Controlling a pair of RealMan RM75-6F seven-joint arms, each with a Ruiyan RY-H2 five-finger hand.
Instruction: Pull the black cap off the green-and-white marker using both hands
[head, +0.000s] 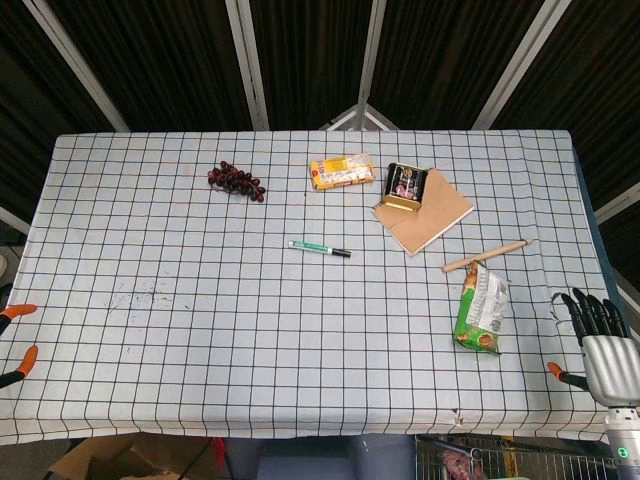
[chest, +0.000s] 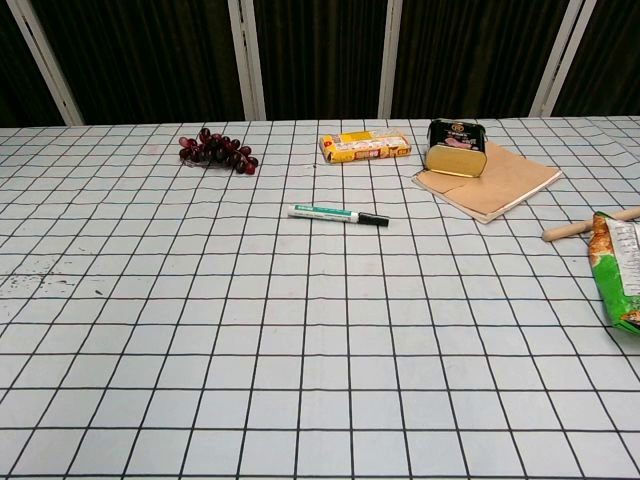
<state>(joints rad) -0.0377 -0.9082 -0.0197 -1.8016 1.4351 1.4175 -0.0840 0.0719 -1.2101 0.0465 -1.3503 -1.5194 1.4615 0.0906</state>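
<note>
**Head view: marker lies alone mid-table, right hand idle at the near corner**

Head view shows a wide table (head: 150, 330) under a smooth white cloth ruled in a dark grid, with a faint smudged patch toward its left side. At the table's near right corner the right hand (head: 603, 345) rests with its black fingers (head: 590, 312) straight, slightly spread and empty, above a pale metallic palm. The left hand's orange-tipped fingers appear at the left edge.

A flat tan cardboard notebook (head: 425, 214) lies tilted at the rear right, with a glossy gold-rimmed tin (head: 405, 186) overlapping its corner. Nearer, a crinkled green-and-white snack bag (head: 479, 311) lies just beneath a slim wooden stick (head: 485, 255). A yellow rectangular packet (head: 342, 173) sits left of the tin, and a cluster of dark red, round grapes (head: 236, 180) further left.

The green-and-white marker (head: 314, 247), a thin cylinder, lies flat near the table's middle, its black cap (head: 342, 253) on and pointing right, well apart from the right hand.
</note>
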